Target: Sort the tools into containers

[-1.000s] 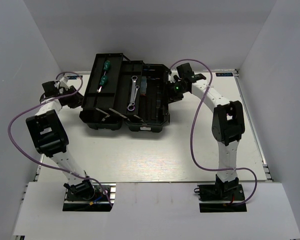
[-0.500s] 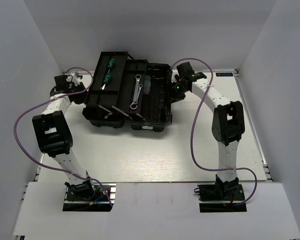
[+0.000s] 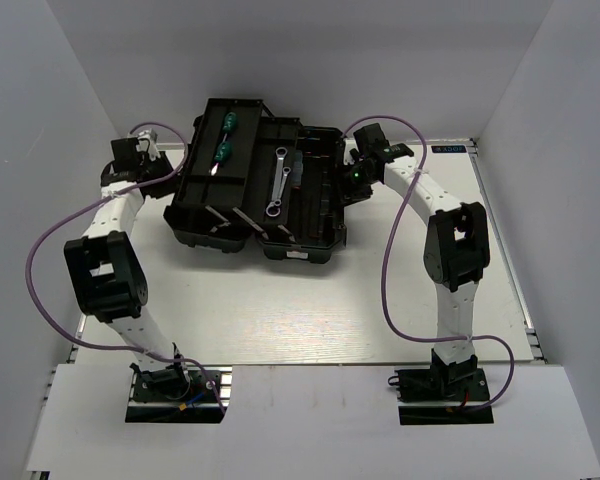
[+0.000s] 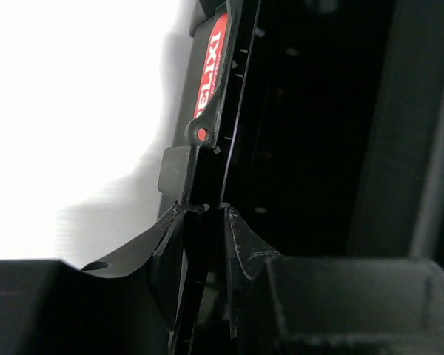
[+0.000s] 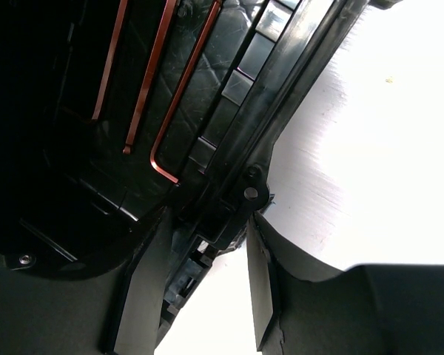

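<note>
In the upper left of the top view, my left gripper (image 4: 204,248) is clenched on the thin left rim of the big black plastic toolbox (image 3: 292,246). The toolbox sits open at upper centre of the white table (image 3: 380,300). In the wrist view both fingers (image 4: 240,244) pinch that edge just below a red-lettered label (image 4: 212,63). Moving right, two stubby green-handled screwdrivers (image 3: 222,153) lie in the left-hand compartment. Two silver wrenches (image 3: 277,182) lie in the next tray. Three thin L-shaped hex keys (image 5: 182,89), glinting reddish, lie deep in the body. On the right of the toolbox my right gripper (image 5: 203,281) is closed on the right rim, beside a small pin. I judge the toolbox stiff but bulky, and fairly heavy with steel inside. Its plastic is smooth and the rims are narrow, so a pinch there could slip or twist. The hinged halves may swing, and the loose tools will slide if it tips. I would keep a hold on opposite rims, close to the pins where the walls look thickest, and keep it level.
</note>
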`<state>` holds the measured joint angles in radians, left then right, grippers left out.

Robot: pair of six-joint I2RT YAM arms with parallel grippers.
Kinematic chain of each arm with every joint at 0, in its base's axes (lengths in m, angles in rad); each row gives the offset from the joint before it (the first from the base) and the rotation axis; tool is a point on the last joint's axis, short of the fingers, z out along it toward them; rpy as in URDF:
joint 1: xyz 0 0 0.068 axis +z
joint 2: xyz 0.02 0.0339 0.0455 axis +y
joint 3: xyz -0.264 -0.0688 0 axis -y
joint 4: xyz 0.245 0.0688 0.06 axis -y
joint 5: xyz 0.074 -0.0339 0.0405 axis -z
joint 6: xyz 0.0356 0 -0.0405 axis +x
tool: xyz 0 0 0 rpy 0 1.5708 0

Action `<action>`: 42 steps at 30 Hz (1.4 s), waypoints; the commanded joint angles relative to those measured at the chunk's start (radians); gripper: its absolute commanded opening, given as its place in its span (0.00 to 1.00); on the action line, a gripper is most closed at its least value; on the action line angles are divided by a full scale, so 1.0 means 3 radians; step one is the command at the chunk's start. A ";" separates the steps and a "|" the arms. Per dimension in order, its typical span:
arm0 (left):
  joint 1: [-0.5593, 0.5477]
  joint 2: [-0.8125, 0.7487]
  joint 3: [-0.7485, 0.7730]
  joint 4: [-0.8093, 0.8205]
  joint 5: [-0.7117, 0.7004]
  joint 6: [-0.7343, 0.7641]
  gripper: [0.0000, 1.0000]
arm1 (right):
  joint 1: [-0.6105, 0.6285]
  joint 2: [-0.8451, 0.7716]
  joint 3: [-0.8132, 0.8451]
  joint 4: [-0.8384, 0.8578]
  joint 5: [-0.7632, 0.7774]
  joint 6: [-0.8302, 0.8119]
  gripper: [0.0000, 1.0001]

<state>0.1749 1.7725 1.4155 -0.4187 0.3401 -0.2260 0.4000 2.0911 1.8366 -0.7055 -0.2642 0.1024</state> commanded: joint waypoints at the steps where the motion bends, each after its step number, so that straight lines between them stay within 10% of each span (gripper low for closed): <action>1: -0.0542 -0.0555 0.0394 0.0220 0.1234 -0.0468 0.00 | 0.0262 0.0055 0.0029 0.0066 -0.0459 -0.0137 0.00; 37: -0.1892 -0.0228 0.0482 0.0741 0.1106 -0.1026 0.00 | 0.0359 -0.0067 -0.0032 -0.0128 -0.0332 -0.0265 0.00; 42: -0.1821 -0.0197 0.1263 0.0072 0.0784 -0.0689 0.00 | 0.0318 -0.0108 -0.0124 -0.0118 -0.0250 -0.0275 0.00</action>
<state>-0.3866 1.7500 1.6516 -0.3180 0.6273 -0.4938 0.4469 2.0846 1.8370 -0.7013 -0.2573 0.1162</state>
